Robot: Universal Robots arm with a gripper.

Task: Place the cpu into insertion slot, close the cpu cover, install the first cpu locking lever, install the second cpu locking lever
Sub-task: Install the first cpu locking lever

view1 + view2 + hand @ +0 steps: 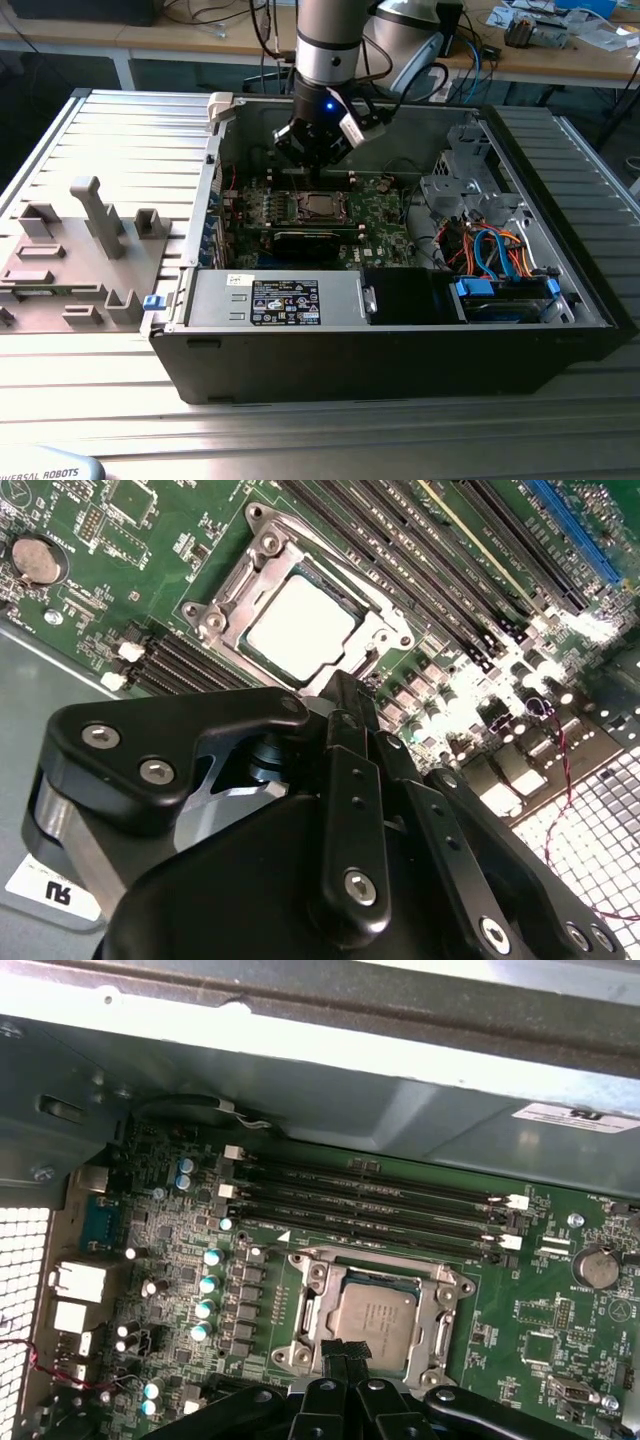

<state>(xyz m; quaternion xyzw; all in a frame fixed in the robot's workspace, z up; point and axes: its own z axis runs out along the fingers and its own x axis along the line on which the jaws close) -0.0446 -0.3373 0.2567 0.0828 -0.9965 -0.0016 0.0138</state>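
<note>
With the cpu [375,1317] seated in the insertion slot [312,1312] under the cpu cover [441,1290], keep together-pressed jaws of the gripper [345,1352] low, square to the frame edge.

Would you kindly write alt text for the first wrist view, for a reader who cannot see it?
The cpu sits in the insertion slot on the green motherboard, with the silvery cpu cover framing it. The black gripper reaches the socket's near edge, its jaws together. Four long memory slots lie beyond, under the grey case wall.
</note>
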